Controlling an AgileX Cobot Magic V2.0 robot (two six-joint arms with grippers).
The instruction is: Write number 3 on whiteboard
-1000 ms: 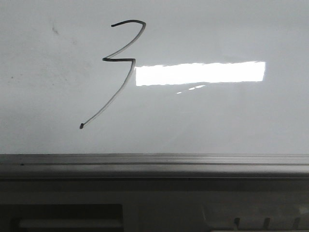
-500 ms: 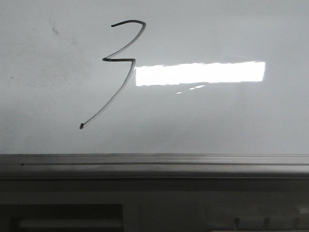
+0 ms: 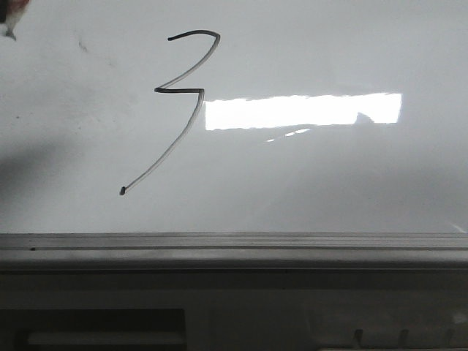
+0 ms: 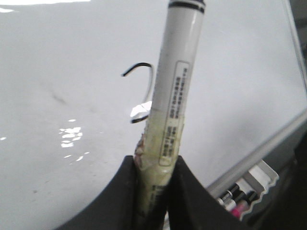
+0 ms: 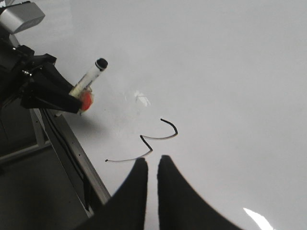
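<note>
The number 3 (image 3: 179,91) is drawn in thin black line on the whiteboard (image 3: 329,183), its long tail ending in a dot at lower left. My left gripper (image 4: 154,162) is shut on a white marker (image 4: 175,96), held above the board beside the 3 (image 4: 139,65). The right wrist view shows that marker (image 5: 91,74) off the board surface, near the frame side of the 3 (image 5: 165,137). A bit of it peeks into the front view's top-left corner (image 3: 9,29). My right gripper (image 5: 152,160) is slightly open and empty, hovering close to the 3's tail.
A grey metal frame (image 3: 234,248) runs along the board's near edge. A tray of several spare markers (image 4: 237,196) sits below that frame. A bright rectangular light reflection (image 3: 292,111) lies right of the 3. The left arm's black body (image 5: 43,86) stands over the frame.
The marker end has come into the front view's top-left corner, with a shadow spreading over the board's left side. A dark notch has appeared in the light reflection at right.
</note>
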